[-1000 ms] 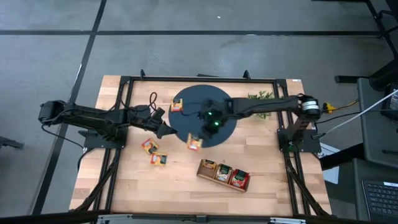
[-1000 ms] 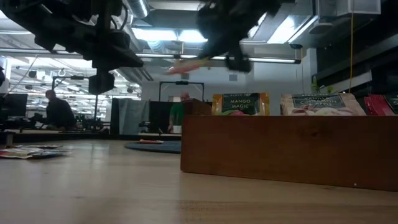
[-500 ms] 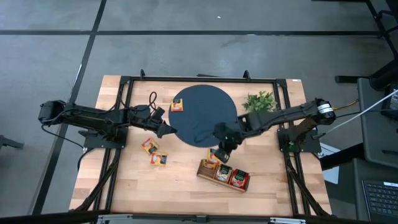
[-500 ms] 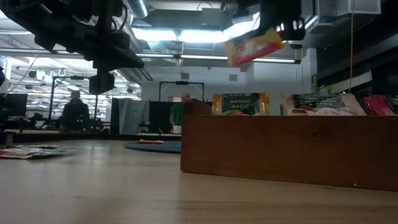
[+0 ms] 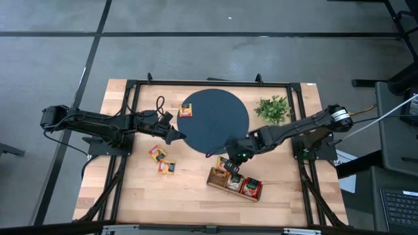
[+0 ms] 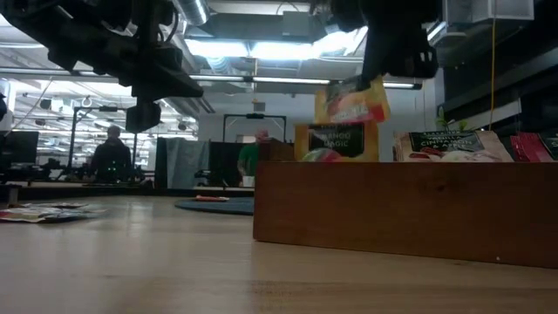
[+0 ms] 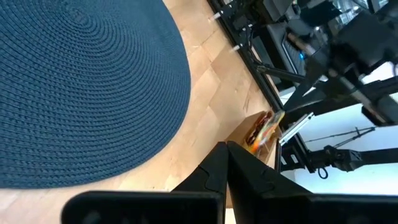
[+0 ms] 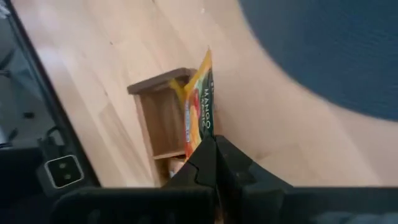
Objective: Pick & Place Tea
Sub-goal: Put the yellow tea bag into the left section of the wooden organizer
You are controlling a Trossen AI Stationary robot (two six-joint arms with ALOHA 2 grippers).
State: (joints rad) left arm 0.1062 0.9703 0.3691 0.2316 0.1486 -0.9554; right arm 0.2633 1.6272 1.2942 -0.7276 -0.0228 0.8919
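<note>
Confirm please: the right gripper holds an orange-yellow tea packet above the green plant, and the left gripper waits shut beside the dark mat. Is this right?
Not quite. The right gripper holds the orange-yellow tea packet above the wooden tray, not the green plant, as the high view shows. The left gripper does wait shut beside the dark mat.

The high view looks straight down on the whole table (image 5: 189, 196). The low view sits at tabletop height, close to the wooden tray (image 6: 405, 209), facing the room. Both wrist views look along their fingers, seemingly sharing the blue mat (image 7: 74, 81).
</note>
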